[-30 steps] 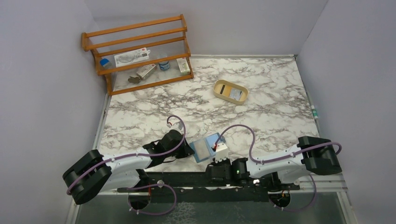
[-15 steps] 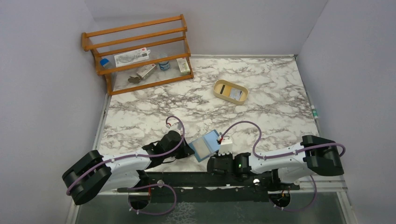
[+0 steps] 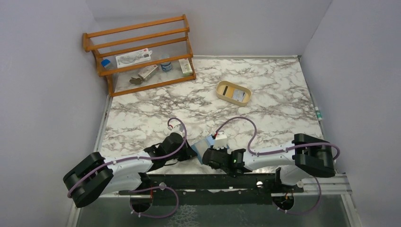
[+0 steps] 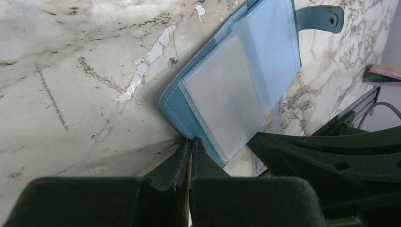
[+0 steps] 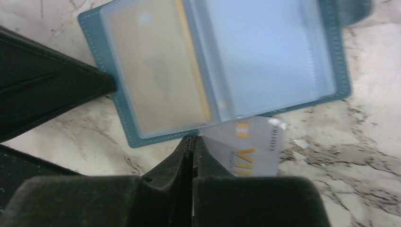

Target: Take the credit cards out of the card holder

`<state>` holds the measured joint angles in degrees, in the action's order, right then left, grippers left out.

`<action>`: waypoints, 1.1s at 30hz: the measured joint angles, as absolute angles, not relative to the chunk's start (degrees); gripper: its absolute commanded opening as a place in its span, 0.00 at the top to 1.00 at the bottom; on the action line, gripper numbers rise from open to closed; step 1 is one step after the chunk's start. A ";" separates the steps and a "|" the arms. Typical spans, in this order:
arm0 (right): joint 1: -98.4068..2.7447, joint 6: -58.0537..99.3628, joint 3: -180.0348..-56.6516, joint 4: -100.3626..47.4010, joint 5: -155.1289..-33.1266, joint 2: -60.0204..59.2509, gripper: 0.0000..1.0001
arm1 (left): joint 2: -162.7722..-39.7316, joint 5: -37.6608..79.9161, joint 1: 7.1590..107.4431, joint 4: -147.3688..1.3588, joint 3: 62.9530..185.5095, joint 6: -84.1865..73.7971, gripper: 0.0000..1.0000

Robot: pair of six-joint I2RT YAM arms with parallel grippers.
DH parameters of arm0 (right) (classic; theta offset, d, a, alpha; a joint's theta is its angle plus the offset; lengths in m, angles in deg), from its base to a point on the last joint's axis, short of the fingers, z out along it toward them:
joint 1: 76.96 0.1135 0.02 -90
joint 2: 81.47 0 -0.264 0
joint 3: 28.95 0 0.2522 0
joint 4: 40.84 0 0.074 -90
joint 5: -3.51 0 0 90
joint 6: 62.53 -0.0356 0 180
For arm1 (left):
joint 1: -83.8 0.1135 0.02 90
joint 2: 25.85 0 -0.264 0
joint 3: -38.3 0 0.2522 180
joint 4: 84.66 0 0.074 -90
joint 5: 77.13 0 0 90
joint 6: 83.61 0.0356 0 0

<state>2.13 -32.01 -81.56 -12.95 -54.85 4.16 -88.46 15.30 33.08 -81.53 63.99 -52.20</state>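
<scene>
The teal card holder (image 5: 227, 61) lies open on the marble, its clear sleeves facing up; one sleeve holds a tan card (image 5: 161, 80). A pale credit card (image 5: 255, 146) with orange letters sticks out from under the holder's near edge, flat on the table. My right gripper (image 5: 191, 138) is shut, its tips at that near edge just left of the card, with nothing seen between the fingers. My left gripper (image 4: 191, 139) is shut too, its tips touching the card holder (image 4: 227, 85) at a corner edge. From above, the right wrist hides most of the card holder (image 3: 203, 144).
A tan rounded tray (image 3: 233, 92) with cards in it stands at the back right of the marble. A wooden rack (image 3: 142, 56) with small items stands at the back left. Both arms crowd the near edge around the holder.
The right arm has swung left and forward over the holder, so it now covers most of it from above. The left arm has stayed put.
</scene>
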 measured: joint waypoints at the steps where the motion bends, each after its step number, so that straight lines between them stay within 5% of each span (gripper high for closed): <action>1: 2.09 -31.56 -81.89 -13.97 -54.89 4.86 0.96 | -88.56 15.30 33.08 -81.71 63.99 -52.31 1.00; 7: 2.04 -28.34 -83.92 -15.61 -55.15 7.50 0.88 | -89.18 15.22 33.13 -82.52 63.99 -52.77 1.00; 11: 1.78 -26.18 -84.01 -15.63 -55.70 6.65 0.49 | -89.20 15.22 33.17 -82.58 63.99 -52.86 1.00; 17: 0.51 -20.63 -84.34 -14.28 -56.31 -5.35 0.26 | -89.53 15.41 33.06 -82.91 63.99 -53.01 1.00; 23: -2.98 -20.08 -83.88 -10.85 -58.11 -18.62 0.23 | -89.53 15.41 33.06 -82.91 63.99 -53.01 1.00; 33: -4.69 -29.63 -66.48 -1.01 -68.29 -28.65 0.23 | -89.24 15.37 33.06 -82.52 63.99 -53.19 1.00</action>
